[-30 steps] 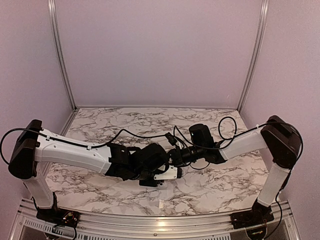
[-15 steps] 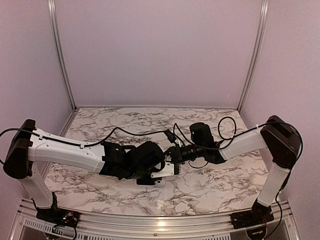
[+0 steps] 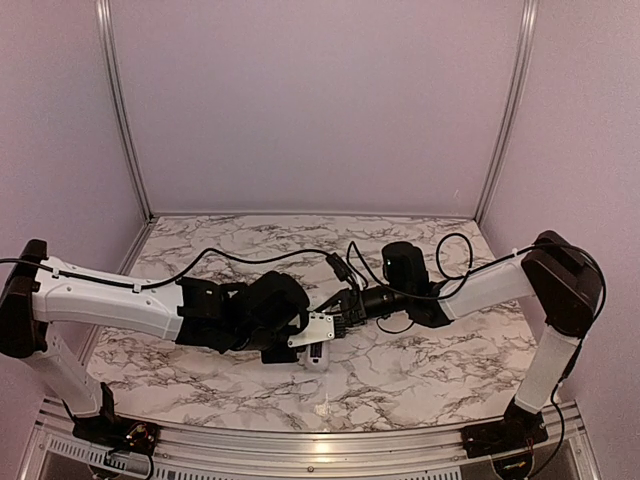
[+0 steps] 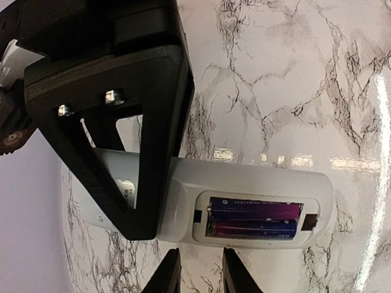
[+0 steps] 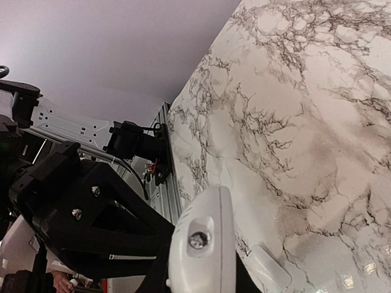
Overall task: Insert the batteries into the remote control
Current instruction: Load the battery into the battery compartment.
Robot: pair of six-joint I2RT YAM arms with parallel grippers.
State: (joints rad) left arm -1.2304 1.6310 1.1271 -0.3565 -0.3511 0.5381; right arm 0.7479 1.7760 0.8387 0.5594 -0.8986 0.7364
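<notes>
The white remote control is held off the table with its back showing. Its battery bay is open and uncovered, and the two batteries, purple and blue, lie side by side in it. My right gripper is shut on the remote, whose lens end faces that camera. In the top view the right gripper holds the remote at mid-table. My left gripper is open and empty, its fingertips just short of the remote's edge; it also shows in the top view.
A small white flat cover piece lies on the marble table under the remote; it also shows in the top view. The table's metal front rail is close by. Cables loop by the right wrist.
My left arm has drawn back to the left, away from the remote. My right gripper has raised the remote a little.
</notes>
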